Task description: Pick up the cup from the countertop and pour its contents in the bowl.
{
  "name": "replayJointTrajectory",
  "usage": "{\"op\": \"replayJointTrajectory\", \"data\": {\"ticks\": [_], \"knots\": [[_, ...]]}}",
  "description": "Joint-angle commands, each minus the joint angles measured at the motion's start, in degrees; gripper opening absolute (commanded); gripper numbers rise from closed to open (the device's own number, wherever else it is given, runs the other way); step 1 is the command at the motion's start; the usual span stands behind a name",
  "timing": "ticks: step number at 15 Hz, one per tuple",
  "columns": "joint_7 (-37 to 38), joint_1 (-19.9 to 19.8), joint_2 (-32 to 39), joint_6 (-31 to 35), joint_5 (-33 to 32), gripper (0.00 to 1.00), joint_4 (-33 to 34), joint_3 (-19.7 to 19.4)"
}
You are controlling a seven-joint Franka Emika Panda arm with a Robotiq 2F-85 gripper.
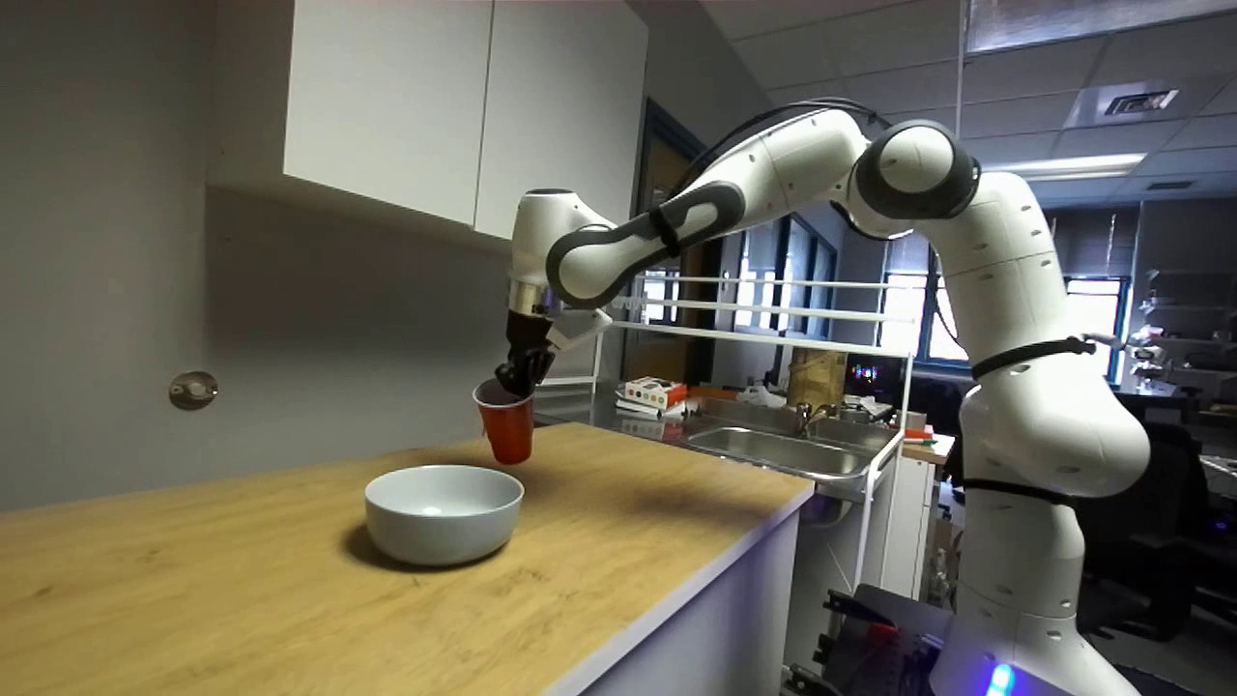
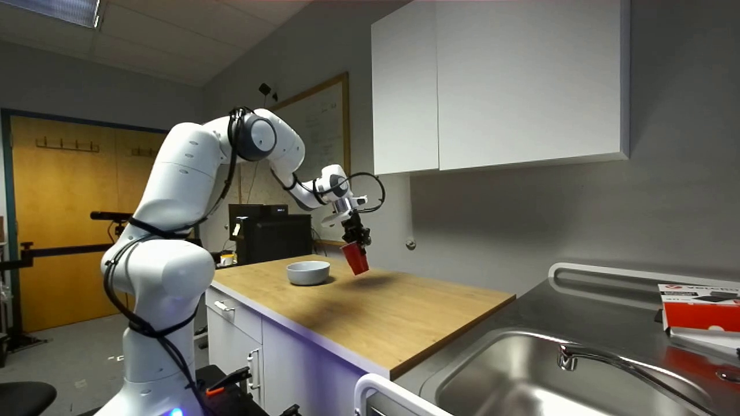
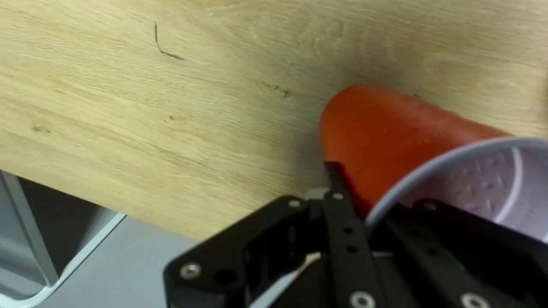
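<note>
The red cup hangs a little above the countertop. It also shows in an exterior view and in the wrist view. My gripper is shut on the cup's wall at the rim, one finger inside and one outside, as the wrist view shows. The cup is tilted, its mouth leaning toward the bowl's side in both exterior views. Its pale inside shows partly; I cannot see any contents. The grey-white bowl stands upright on the countertop, apart from the cup; it also shows in an exterior view.
White wall cabinets hang above the counter's back. A metal sink with a faucet adjoins one end of the counter. A white rail frame stands beside the sink. A red and white box lies beyond it.
</note>
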Motion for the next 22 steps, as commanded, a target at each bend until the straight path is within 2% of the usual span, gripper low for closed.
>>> {"op": "replayJointTrajectory", "data": {"ticks": [1, 4, 7, 11, 16, 22], "knots": [[6.3, 2.4, -9.3, 1.8, -9.6, 0.03, -11.5, 1.2], [13.7, 3.6, -13.3, 2.9, -17.6, 0.02, -16.8, 4.1], [20.4, 4.0, -15.9, 2.7, -22.5, 0.03, -20.1, 8.2], [31.2, 4.1, -17.9, 3.6, -32.8, 0.02, -23.1, 12.7], [48.6, 4.1, -18.5, 2.7, -51.7, 0.02, -25.0, 16.0], [63.7, 4.4, -17.8, 0.0, -66.4, 0.02, -27.0, 17.9]]}}
